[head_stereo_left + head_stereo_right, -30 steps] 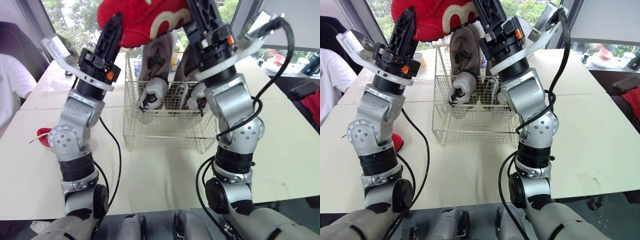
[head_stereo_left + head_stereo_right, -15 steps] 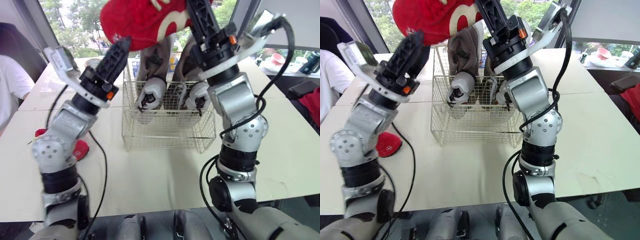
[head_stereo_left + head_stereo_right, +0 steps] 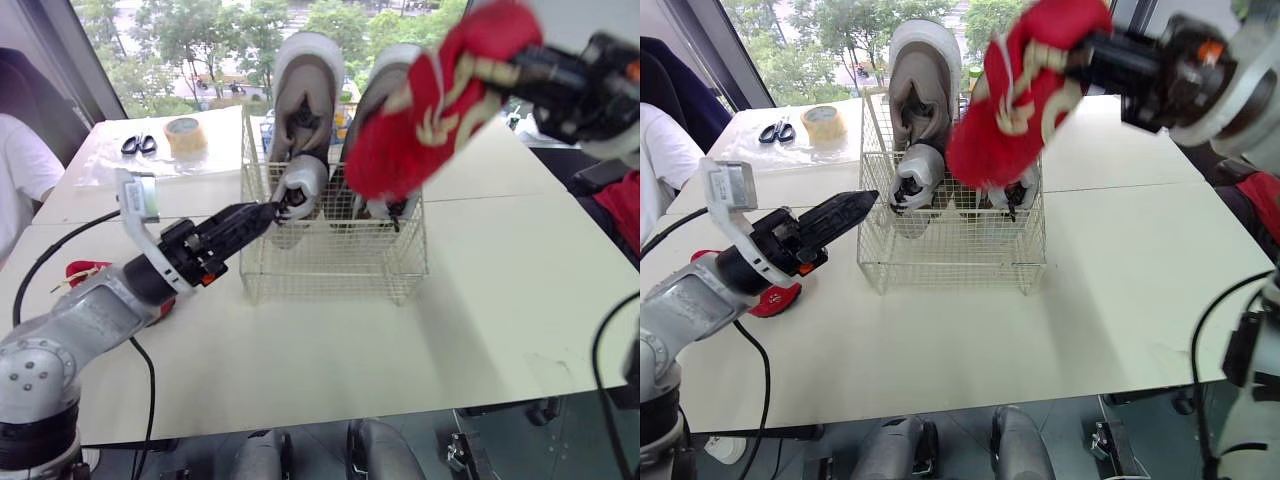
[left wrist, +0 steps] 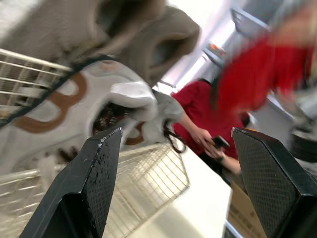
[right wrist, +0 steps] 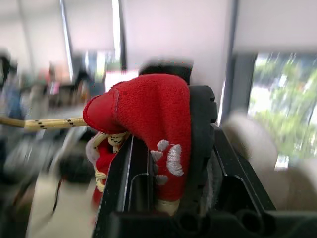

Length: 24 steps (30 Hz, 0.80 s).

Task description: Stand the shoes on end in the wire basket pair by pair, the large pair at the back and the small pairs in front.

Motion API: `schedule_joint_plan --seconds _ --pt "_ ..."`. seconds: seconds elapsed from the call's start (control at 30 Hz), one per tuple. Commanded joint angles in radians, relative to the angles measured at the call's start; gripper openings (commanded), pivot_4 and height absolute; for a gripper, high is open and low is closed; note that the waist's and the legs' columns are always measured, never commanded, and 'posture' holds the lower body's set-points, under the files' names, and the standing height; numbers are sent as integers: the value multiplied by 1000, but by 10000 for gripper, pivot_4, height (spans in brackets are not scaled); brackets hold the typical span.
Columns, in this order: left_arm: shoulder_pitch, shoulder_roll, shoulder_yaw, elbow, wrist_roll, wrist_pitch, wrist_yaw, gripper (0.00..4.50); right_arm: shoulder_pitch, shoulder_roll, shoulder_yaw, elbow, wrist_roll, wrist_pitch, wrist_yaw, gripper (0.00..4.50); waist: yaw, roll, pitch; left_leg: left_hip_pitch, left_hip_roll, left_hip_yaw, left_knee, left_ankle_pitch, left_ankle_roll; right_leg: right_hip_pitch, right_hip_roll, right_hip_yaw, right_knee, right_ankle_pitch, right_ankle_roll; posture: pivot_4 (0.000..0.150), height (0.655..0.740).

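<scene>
Right gripper (image 5: 166,119) clamped on red fabric shoe (image 3: 425,105), high above white wire basket (image 3: 330,270); left gripper (image 3: 262,212), jaws apart, hovered beside basket's left wall; lowering risked toppling upright large grey shoes (image 3: 300,110) or snagging rim.

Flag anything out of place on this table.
Loose red shoe lies on the table at the robot's left, apart from the wire basket, partly behind the left arm. Its mate, the held red shoe, is tilted above the basket in the right claw.
</scene>
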State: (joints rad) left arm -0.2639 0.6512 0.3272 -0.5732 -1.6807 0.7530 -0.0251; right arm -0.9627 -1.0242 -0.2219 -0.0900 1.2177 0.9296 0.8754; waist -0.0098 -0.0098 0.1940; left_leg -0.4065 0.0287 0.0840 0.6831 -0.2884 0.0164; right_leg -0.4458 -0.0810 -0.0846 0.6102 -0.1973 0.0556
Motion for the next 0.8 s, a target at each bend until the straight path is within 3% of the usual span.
schedule_joint_plan --seconds 0.03,0.2,0.4,0.7,0.8 --pt "15 -12 -31 -47 45 -27 2 36142 26 -40 47 -51 -91 -9 115 9340 0 0 0 0 0 0 0 0 0 0 0 0 0 0 0 1500 7400" --pt "40 -8 -63 -54 41 -30 -21 36142 77 -32 78 -71 -187 -51 197 9340 5 0 0 -1 0 0 0 1 -1 0 0 0 0 0 0 1500 7400" --pt "28 17 -54 -40 19 -36 -23 36142 147 -8 159 -62 -425 -251 282 9340 23 0 0 -1 -1 1 1 1 -1 0 0 1 0 0 0 1500 7400" --pt "30 44 -44 -30 -7 -41 -26 36142 228 51 186 -8 -525 -342 373 9340 24 -1 0 -1 -1 1 1 1 -1 0 0 1 0 0 0 1500 7400" --pt "24 46 -44 -16 -4 -40 -33 36883 238 63 185 33 -560 -362 380 20806 24 -1 0 -1 -1 1 1 1 -1 0 0 1 0 0 0 1500 7400"
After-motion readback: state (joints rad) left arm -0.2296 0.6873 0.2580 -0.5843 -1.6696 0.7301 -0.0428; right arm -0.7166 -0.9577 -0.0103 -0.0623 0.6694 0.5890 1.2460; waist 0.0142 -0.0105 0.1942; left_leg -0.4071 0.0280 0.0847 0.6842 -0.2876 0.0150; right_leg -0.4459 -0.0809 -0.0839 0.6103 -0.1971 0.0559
